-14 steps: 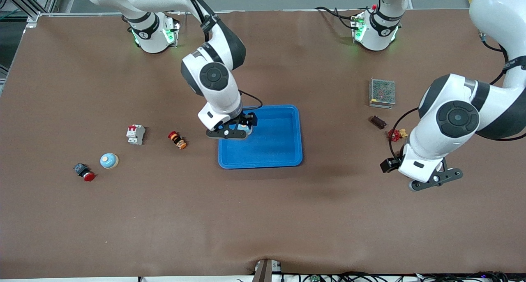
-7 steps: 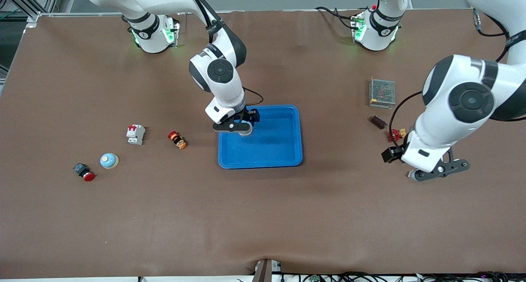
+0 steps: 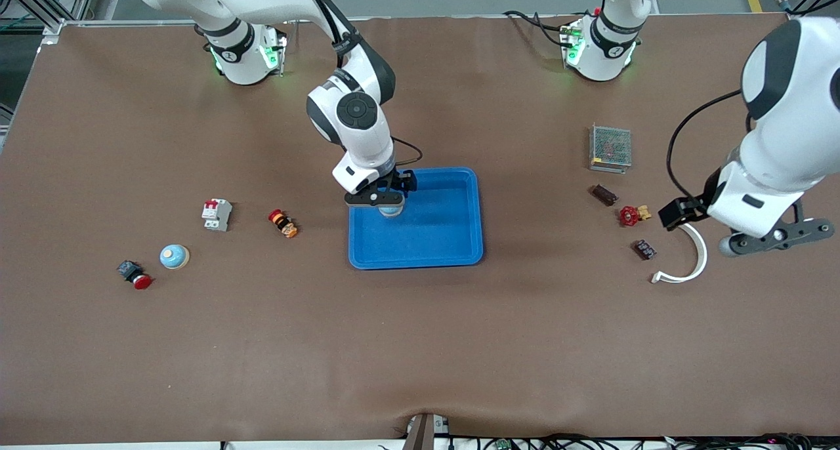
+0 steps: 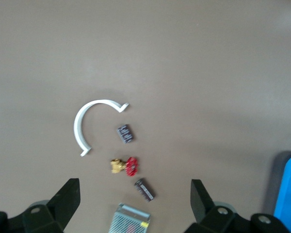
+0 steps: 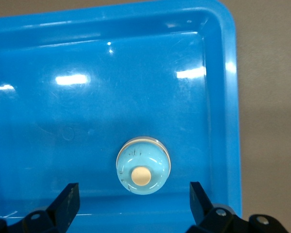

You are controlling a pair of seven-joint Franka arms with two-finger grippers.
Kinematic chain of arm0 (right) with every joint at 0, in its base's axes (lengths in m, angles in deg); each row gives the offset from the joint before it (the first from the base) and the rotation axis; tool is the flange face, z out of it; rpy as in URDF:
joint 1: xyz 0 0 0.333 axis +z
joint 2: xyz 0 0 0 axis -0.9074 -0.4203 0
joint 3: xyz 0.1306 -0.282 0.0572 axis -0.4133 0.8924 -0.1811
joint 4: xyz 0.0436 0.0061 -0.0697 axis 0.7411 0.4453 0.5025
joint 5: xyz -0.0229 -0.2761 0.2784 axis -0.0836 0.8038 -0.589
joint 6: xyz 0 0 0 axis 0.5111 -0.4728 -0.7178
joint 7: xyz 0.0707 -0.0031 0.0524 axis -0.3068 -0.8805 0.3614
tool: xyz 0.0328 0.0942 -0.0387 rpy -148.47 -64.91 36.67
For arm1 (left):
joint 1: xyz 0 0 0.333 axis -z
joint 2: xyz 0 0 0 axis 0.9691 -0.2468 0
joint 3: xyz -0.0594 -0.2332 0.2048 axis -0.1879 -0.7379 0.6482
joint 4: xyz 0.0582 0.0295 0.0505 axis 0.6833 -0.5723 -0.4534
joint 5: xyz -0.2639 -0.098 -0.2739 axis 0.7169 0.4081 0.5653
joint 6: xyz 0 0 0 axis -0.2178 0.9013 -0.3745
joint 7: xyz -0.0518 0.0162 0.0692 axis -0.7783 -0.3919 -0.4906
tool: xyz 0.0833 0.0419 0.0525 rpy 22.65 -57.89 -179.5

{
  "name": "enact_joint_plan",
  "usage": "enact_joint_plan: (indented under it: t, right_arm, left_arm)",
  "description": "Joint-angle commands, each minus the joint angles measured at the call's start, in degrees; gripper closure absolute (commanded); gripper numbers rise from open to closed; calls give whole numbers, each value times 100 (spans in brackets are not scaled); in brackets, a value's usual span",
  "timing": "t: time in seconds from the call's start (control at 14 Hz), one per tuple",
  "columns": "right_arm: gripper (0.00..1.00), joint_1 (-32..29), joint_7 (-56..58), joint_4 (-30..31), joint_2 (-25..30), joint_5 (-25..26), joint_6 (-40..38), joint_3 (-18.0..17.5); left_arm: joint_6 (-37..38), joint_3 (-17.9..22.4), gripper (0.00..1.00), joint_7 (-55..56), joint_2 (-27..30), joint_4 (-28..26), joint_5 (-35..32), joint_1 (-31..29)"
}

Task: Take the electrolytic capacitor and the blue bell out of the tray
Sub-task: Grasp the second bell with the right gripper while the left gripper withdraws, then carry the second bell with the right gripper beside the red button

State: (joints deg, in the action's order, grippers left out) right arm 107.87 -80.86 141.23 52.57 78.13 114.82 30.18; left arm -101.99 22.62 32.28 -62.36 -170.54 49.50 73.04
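A pale blue bell with a cream button sits in the blue tray, in the corner nearest the right arm's base. My right gripper hovers open just above that bell, touching nothing; in the right wrist view its fingers stand clear of the dome. A second bell rests on the table toward the right arm's end. Two small dark capacitors lie toward the left arm's end. My left gripper hangs open and empty above the table beside them.
Near the capacitors lie a white curved piece, a red and brass valve and a metal mesh box. Toward the right arm's end are a white breaker, an orange and red part and a red push button.
My left arm has swung up and toward its own end of the table, uncovering the white curved piece and one capacitor. My right gripper shifted slightly over the tray's corner.
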Motion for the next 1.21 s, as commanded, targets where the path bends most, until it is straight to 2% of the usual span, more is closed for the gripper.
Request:
enact_joint_plan:
  t: [0.0,0.14,0.28,0.43,0.64,0.85,0.93,1.0,1.14]
  right_arm:
    - [0,123,-134,35,-218,183,282,90]
    - [0,123,-134,35,-358,183,457,99]
    - [0,123,-134,35,-482,340,528,99]
    - [0,114,-142,53,-605,421,686,116]
    - [0,140,-142,44,-684,421,774,161]
    - [1,158,-142,44,-684,421,775,152]
    - [27,149,-177,35,-684,412,775,152]
    - [40,158,-256,18,-684,412,766,152]
    - [48,158,-283,0,-684,412,766,152]
  left_arm:
    - [267,372,0,-345,448,-143,449,135]
    - [320,583,0,-345,721,-300,705,197]
    - [338,628,0,-415,950,-432,794,223]
    - [373,917,0,-634,1161,-582,846,398]
    - [417,1032,0,-1319,1468,-827,882,417]
    - [610,1050,0,-1347,1671,-899,891,495]
    - [611,1050,0,-1356,1750,-977,891,505]
    - [611,1041,0,-1356,1820,-1013,908,505]
    - [619,1041,0,-1347,1891,-1039,1092,487]
